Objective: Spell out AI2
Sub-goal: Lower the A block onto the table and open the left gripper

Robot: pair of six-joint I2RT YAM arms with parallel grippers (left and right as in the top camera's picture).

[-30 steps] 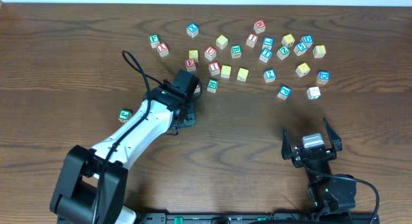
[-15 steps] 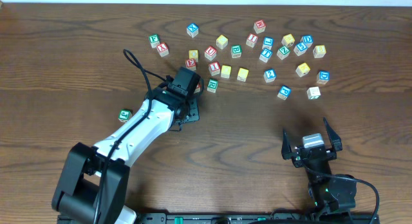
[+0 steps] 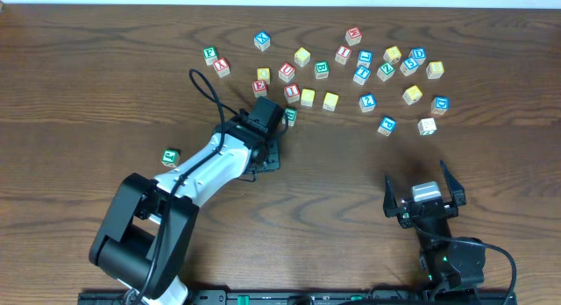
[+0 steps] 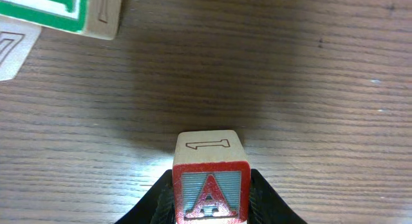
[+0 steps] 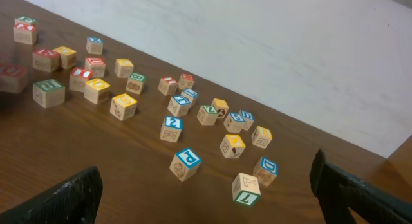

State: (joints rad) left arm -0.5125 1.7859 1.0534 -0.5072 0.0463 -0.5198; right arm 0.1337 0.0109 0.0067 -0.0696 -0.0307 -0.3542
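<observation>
- Item, A cube (image 4: 210, 188): a wooden cube with a red-framed "A" on top and an outlined "1" on the side facing away. It is clamped between the fingers (image 4: 262, 199) of the left gripper (image 4: 211, 201). It sits over bare table (image 4: 309, 89), short of the cluster. Whether it rests on the wood cannot be told.
- Item, I cube (image 3: 292, 92): a red-topped cube at the near left edge of the cluster. This is probably the one wanted, but the letter is too small to read for certain.
- Item, 2 cube (image 5: 172, 123): a blue-topped cube mid-cluster whose mark reads like a "2". It stands free of its neighbours.
- Handling, judged: the cubes look light, rigid and unbreakable. The painted faces are likely a little slick. Each is best taken on two opposite side faces at mid height, letter upward, to keep it from twisting.
- Right gripper (image 5: 206, 198): the fingers are spread wide and hold nothing. It is parked well apart from the cubes.
- Count, task cubes: three, with one in hand and two in the cluster.
- Count, loose cubes (image 3: 367, 74): about twenty-seven in the overhead view, in red, blue, green and yellow.
- Count, outliers: a green cube (image 4: 58, 8) lies near the held one. A stray green cube (image 3: 170, 156) lies alone at the far left.
- Count, grippers: two.
</observation>
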